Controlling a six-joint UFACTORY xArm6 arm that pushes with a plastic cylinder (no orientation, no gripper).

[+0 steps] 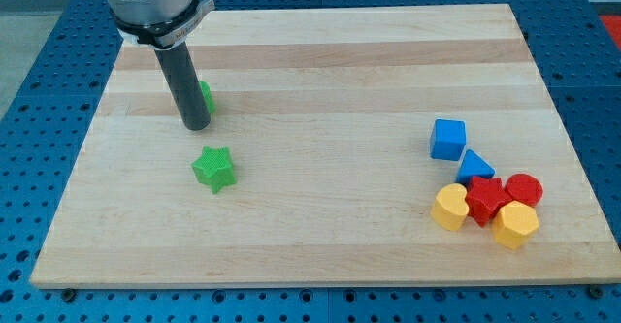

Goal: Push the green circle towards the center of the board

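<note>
The green circle (207, 97) lies near the view's upper left of the wooden board (320, 71), mostly hidden behind my rod, only its right edge showing. My tip (197, 126) rests on the board just in front of and slightly left of the circle, touching or very close to it. A green star (213, 170) lies below the tip, a short way toward the view's bottom.
At the view's lower right sits a tight cluster: a blue cube (448, 139), a blue triangle (474, 165), a red star (486, 200), a red circle (524, 189), a yellow heart (449, 208) and a yellow hexagon (515, 225).
</note>
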